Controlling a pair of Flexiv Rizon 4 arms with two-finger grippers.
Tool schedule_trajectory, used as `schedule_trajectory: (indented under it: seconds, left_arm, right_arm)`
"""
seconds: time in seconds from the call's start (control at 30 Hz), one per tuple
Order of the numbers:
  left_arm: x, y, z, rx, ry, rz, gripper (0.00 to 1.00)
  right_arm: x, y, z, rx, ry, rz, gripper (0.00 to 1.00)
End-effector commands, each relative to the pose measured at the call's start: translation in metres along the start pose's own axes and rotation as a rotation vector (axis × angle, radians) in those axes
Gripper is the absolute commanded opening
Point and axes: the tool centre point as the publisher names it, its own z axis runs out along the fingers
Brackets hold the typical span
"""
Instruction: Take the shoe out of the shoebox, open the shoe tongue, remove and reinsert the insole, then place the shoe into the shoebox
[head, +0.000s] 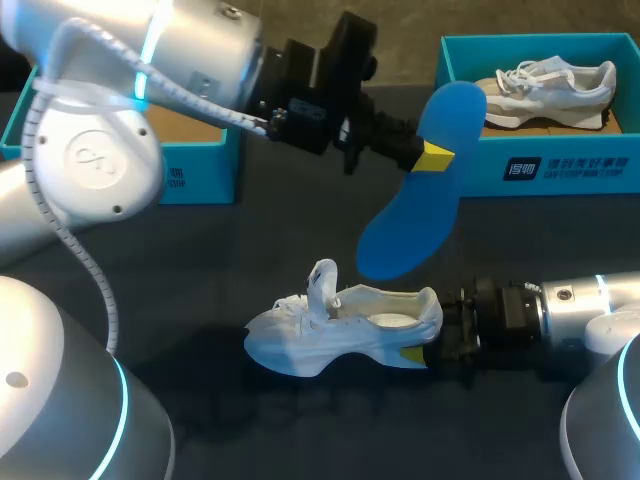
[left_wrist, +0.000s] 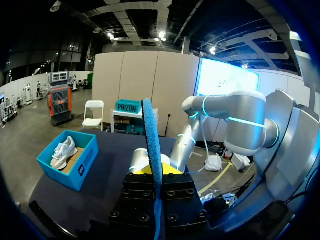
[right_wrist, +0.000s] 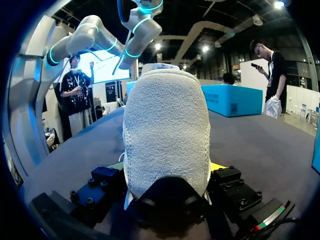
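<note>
Two teal boxes frame the table. At ten o'clock the left shoebox (head: 195, 170) sits partly behind my left arm, with its brown cardboard floor showing. The left gripper (head: 432, 157) is clamped on the blue insole (head: 415, 200) near its upper end, one finger on each face. The insole hangs in the air at about one o'clock from the white sneaker (head: 330, 330). I judge the insole light, thin and floppy. Held near one end it may bend or swing, so the free end should lead into the shoe's opening.

The sneaker stands on its sole at six o'clock of the table, toe toward nine, with its tongue (head: 322, 285) raised. It looks light and soft-walled, and stiffest at the heel. That is where the right gripper (head: 420, 352) squeezes it from both sides, a sound place to steady it. At two o'clock the right shoebox (head: 560, 165) holds a second sneaker (head: 555, 85).
</note>
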Motion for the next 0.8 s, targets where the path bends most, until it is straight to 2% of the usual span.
schedule_trajectory:
  seconds: [0.03,0.17,0.6,0.8]
  left_arm:
    - [0.013,-0.002,-0.038,0.024,-0.004,0.006,0.00]
    - [0.010,-0.021,-0.053,0.047,-0.040,-0.008,0.00]
    - [0.010,-0.021,-0.053,0.047,-0.040,-0.008,0.00]
    - [0.023,-0.035,-0.069,0.105,-0.050,0.005,0.00]
  right_arm:
    - [0.001,0.000,0.001,0.002,-0.002,0.000,0.00]
    - [0.001,0.000,0.001,0.002,-0.002,0.000,0.00]
    - [0.001,0.000,0.001,0.002,-0.002,0.000,0.00]
    - [0.001,0.000,0.001,0.002,-0.002,0.000,0.00]
